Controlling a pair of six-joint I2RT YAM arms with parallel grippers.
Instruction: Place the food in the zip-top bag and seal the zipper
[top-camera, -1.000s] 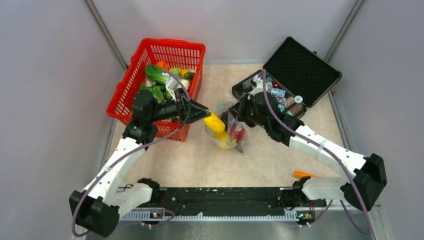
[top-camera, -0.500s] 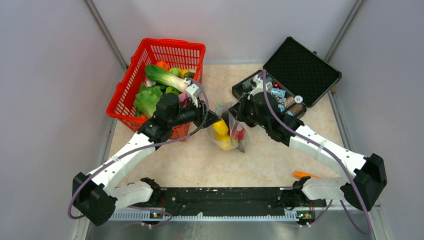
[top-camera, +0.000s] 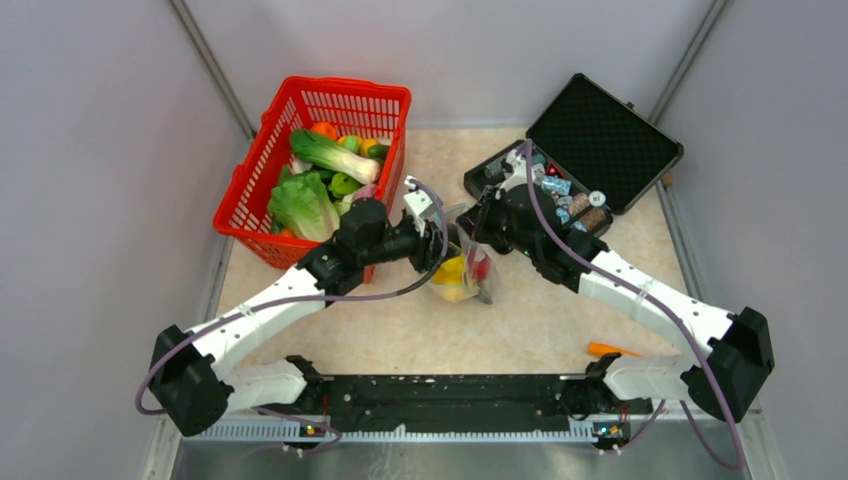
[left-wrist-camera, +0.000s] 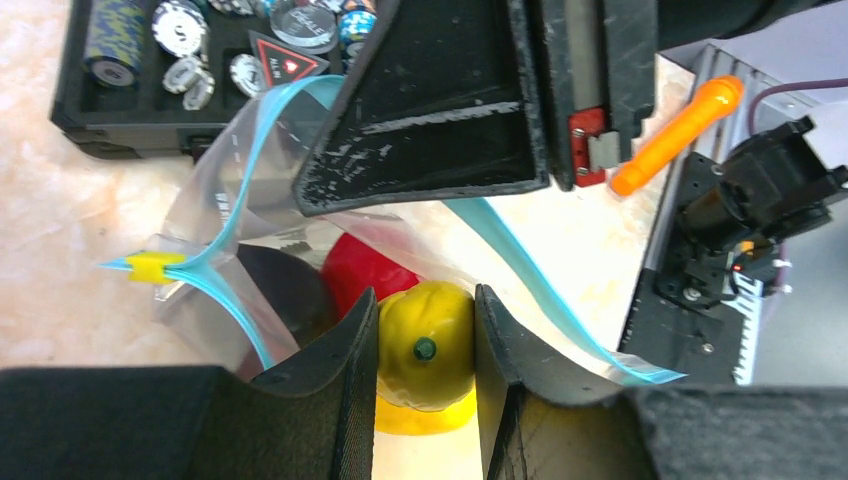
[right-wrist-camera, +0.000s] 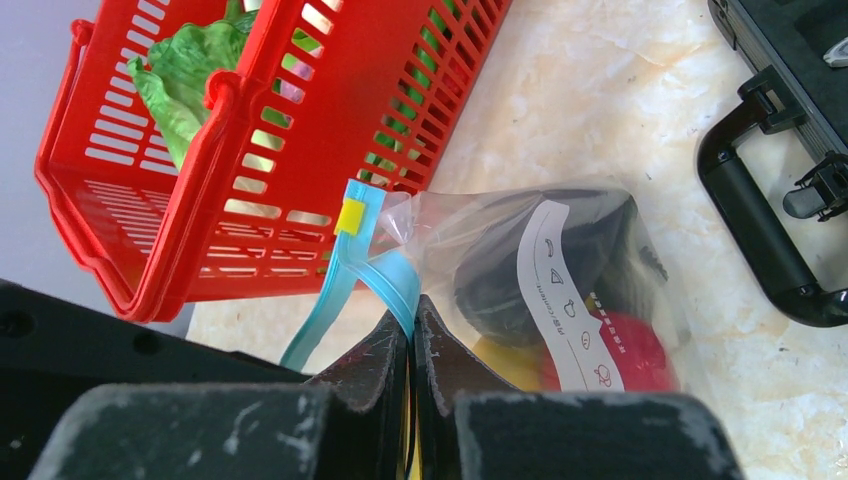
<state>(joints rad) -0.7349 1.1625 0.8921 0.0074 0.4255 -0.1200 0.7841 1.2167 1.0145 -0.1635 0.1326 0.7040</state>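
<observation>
Snag risk: left fingers (left-wrist-camera: 340, 400), clamped on the yellow piece (left-wrist-camera: 425, 345), might drag the zip-top bag (right-wrist-camera: 470, 225) off the right fingers (right-wrist-camera: 450, 375) pinching its zipper (right-wrist-camera: 355, 260).

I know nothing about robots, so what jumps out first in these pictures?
Mid-table, the left tool holds a long yellow piece of toy food at the open mouth of a clear zip-top bag, whose blue zipper edge the right tool pinches. A red basket of toy greens stands at the back left.
</observation>
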